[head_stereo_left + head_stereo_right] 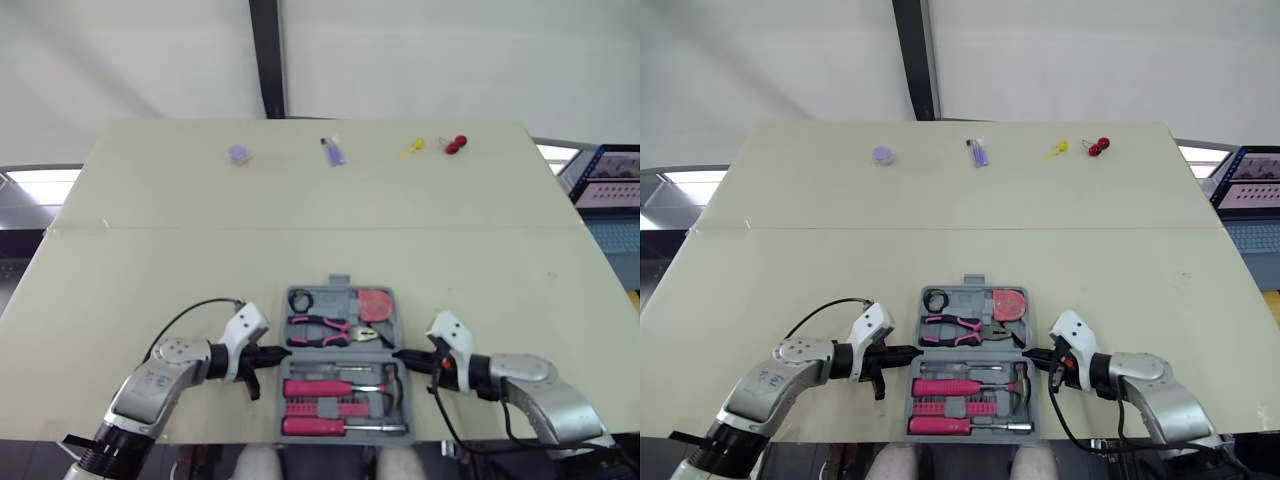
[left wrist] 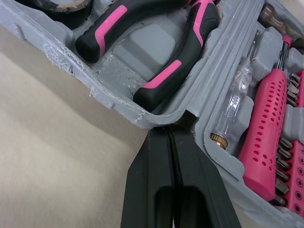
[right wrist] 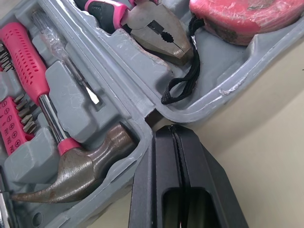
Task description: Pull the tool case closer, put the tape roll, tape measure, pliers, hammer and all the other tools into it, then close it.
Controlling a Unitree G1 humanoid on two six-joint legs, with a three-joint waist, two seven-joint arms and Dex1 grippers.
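You have the tool case (image 1: 338,297) lying open and flat on the desk (image 1: 180,260). In the case's far half sit the tape roll (image 1: 300,298) and tape measure (image 1: 376,304), with the pliers (image 1: 325,329) just nearer. The near half holds the hammer (image 1: 392,385) and a pink-handled screwdriver (image 1: 315,427). Your left gripper (image 1: 278,353) meets the case's left-side hinge notch, jaws pressed together on nothing. Your right gripper (image 1: 400,354) meets the right-side notch, jaws likewise together.

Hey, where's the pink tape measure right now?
In the left eye view the pink tape measure sits in the far right corner of the open tool case, just right of the pliers and beyond the hammer head.
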